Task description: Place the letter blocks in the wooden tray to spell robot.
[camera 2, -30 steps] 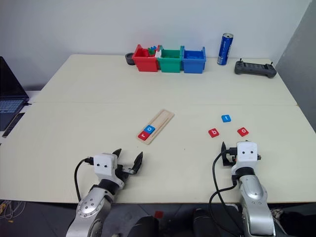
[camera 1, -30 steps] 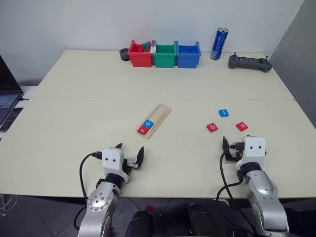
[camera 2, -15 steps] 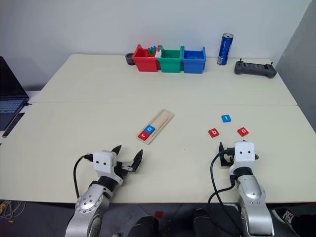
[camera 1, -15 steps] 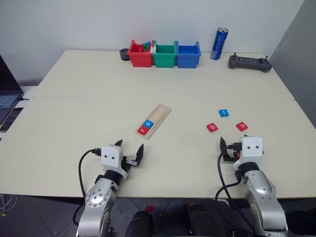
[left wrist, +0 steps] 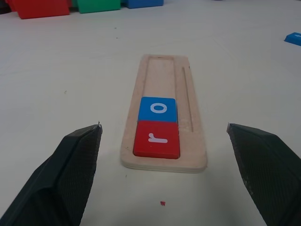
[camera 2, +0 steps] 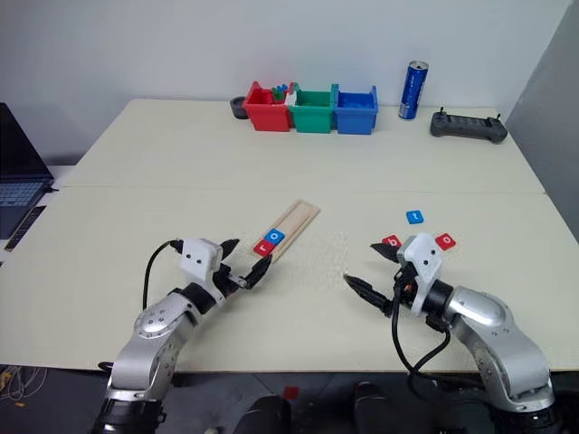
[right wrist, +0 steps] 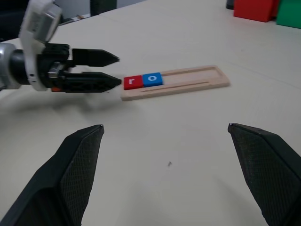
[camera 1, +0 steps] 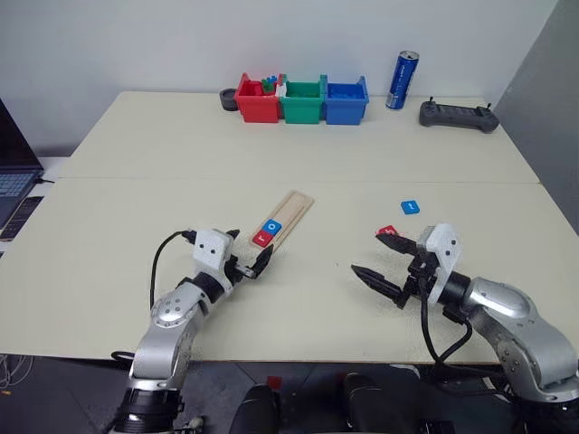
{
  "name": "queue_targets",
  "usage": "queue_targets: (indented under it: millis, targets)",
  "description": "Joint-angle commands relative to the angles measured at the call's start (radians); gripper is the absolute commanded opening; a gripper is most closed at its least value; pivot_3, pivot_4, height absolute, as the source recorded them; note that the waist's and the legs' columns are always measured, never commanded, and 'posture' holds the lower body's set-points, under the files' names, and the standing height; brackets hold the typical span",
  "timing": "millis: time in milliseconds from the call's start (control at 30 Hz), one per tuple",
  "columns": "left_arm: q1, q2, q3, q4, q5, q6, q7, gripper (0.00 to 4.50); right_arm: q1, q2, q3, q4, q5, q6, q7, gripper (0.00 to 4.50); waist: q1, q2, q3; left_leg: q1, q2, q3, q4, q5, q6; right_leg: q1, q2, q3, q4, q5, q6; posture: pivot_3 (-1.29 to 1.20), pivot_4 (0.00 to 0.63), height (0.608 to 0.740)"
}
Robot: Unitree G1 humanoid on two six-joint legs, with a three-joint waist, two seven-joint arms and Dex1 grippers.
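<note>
While red r point(left wrist: 157, 138) and blue o point(left wrist: 158, 108) sit in the wooden tray point(left wrist: 164, 80), you have left gripper point(camera 1: 250, 253) and right gripper point(camera 1: 387, 263) spread wide, empty.

Surface point(camera 1: 136, 217): matt cream, smooth, faintly speckled up close; thin seam across it mid-frame.

Tray point(left wrist: 163, 115): pale unfinished-looking wood, fine grain, matt, layered edge at the near end, rounded corners.

Tiles: red "r" point(left wrist: 156, 139) and blue "o" point(left wrist: 158, 109) look like smooth painted pieces, slight satin sheen, white printed letters.

Bins point(camera 1: 301, 99), upper centre of the frame: red, green, blue moulded plastic, semi-gloss.

Can point(camera 1: 401, 80), upper right: blue metal, glossy, bright rim.

Controller point(camera 1: 458, 115), upper right: dark matt plastic.

Left fingers point(left wrist: 61, 179) and right fingers point(right wrist: 66, 169): black, matt, fine cross-hatched grain like rubber or textured plastic.

Wrist housings: white smooth plastic; the arm point(camera 1: 516, 316) at lower right is silvery, satin.
</note>
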Motion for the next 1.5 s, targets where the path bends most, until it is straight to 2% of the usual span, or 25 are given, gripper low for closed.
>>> queue_targets:
  millis: [33,933,1033,1100,1333,1433,1500]
  targets:
    - [-0.041,0.008,-0.015,0.027,0.019,-0.022,-0.019,4.5,-0.046,-0.007,-0.004,-0.014,0.041,0.022,0.008,4.49,0.001,0.0,0.0,0.0,0.0,0.0,0.0,0.0,0.0,0.0,0.0,0.0,0.0,0.0,0.0,0.0,0.15,0.74]
    - [-0.162,-0.007,-0.063,0.346,0.101,-0.1,-0.087,4.5,-0.001,-0.011,-0.012,-0.03,0.045,-0.003,-0.021,4.49,0.016,0.002,-0.002,0.001,0.0,0.0,0.001,0.0,0.0,0.001,0.0,0.0,0.001,0.0,0.0,0.0,0.15,0.74]
    - [-0.175,-0.012,-0.057,0.364,0.097,-0.11,-0.095,3.94,-0.001,-0.012,-0.017,-0.033,0.046,-0.005,-0.028,4.5,0.016,0.003,-0.002,0.001,0.0,0.0,0.001,0.0,0.0,0.001,0.0,0.0,0.001,0.0,0.0,0.0,0.15,0.74]
    - [-0.178,-0.011,-0.054,0.368,0.093,-0.113,-0.101,3.38,-0.001,-0.011,-0.017,-0.036,0.048,-0.003,-0.032,4.5,0.016,0.003,-0.003,0.002,0.0,0.0,0.001,0.0,0.0,0.001,0.0,0.0,0.001,0.001,0.0,0.0,0.15,0.74]
    - [-0.186,-0.008,-0.052,0.37,0.087,-0.119,-0.125,3.36,0.001,-0.015,-0.023,-0.033,0.053,-0.003,-0.039,4.5,0.016,0.003,-0.003,0.002,0.0,0.0,0.001,0.0,0.0,0.001,0.0,0.0,0.001,0.001,0.0,0.0,0.15,0.74]
    - [-0.184,0.006,-0.071,0.343,0.077,-0.14,-0.191,3.36,0.001,-0.038,-0.033,-0.023,0.027,-0.046,-0.017,4.5,0.016,0.003,-0.003,0.002,0.0,0.0,0.001,0.0,0.0,0.001,0.0,0.0,0.002,0.001,0.0,0.0,0.15,0.74]
    - [-0.177,0.021,-0.097,0.311,0.048,-0.152,-0.293,3.36,-0.002,-0.073,-0.05,-0.01,0.034,-0.06,0.019,4.5,0.016,0.003,-0.003,0.001,0.0,0.0,0.001,0.0,0.0,0.001,0.0,0.0,0.001,0.001,0.0,0.0,0.15,0.74]
